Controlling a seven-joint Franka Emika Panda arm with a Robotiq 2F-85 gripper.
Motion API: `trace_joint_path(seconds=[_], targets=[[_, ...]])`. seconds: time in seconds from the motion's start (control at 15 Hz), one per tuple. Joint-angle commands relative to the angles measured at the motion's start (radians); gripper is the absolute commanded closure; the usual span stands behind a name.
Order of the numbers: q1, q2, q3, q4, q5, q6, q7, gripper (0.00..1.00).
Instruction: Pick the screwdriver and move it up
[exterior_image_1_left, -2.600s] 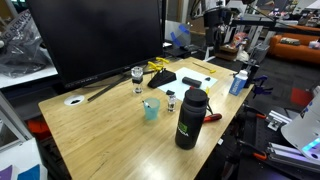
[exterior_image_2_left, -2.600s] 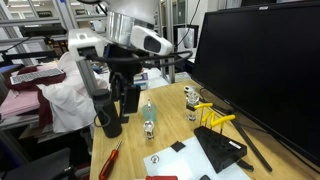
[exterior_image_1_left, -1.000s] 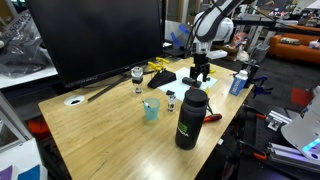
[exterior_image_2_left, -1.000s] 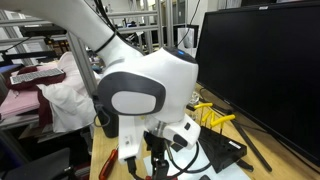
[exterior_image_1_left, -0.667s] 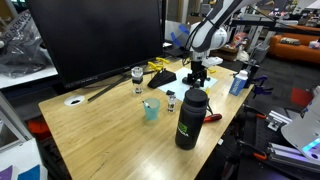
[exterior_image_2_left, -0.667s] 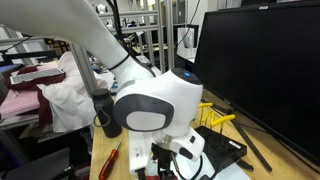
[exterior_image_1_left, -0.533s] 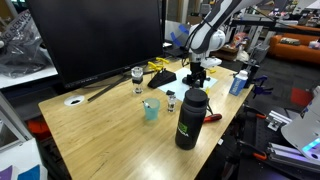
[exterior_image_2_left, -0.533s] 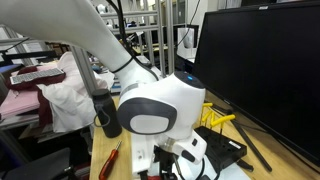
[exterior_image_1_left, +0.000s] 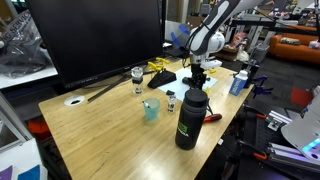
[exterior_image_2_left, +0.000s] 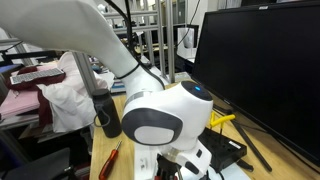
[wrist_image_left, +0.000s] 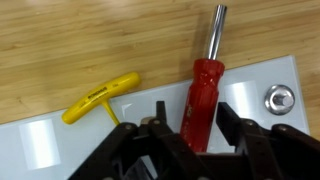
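Note:
In the wrist view a screwdriver (wrist_image_left: 203, 88) with a red handle and a steel shaft lies on a white sheet (wrist_image_left: 60, 140), its tip pointing away from me. My gripper (wrist_image_left: 193, 112) straddles the handle. The right finger (wrist_image_left: 227, 115) rests against the handle and a small gap shows beside the left finger (wrist_image_left: 160, 114). In an exterior view the gripper (exterior_image_1_left: 197, 75) is down at the sheet on the far side of the table. In an exterior view the arm's body (exterior_image_2_left: 165, 120) hides the jaws and the screwdriver.
A yellow T-handle tool (wrist_image_left: 100, 97) lies just left of the jaws, and a metal ring (wrist_image_left: 279, 97) to the right. A black bottle (exterior_image_1_left: 190, 118), teal cup (exterior_image_1_left: 151, 108), glass jar (exterior_image_1_left: 137, 78) and another red screwdriver (exterior_image_1_left: 212, 117) stand nearer the table's front. A monitor (exterior_image_1_left: 95, 40) rises behind.
The arm has sunk a long way toward the sheet and the jaws have narrowed around the red handle. The screwdriver has not moved.

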Motion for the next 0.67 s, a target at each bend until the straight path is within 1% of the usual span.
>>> trace_joint_path(seconds=[0.0,0.07,0.27,0.47,0.6], targets=[[-0.033,0.015,0.026,0.024,0.017,-0.025,0.003,0.53],[-0.033,0.018,0.026,0.026,0.014,-0.027,0.001,0.69],[-0.031,0.015,0.032,0.027,0.01,-0.036,-0.004,0.92],[-0.04,0.005,0.045,0.03,0.023,-0.057,-0.019,0.92],[-0.05,-0.017,0.059,0.031,0.038,-0.096,-0.033,0.92]])
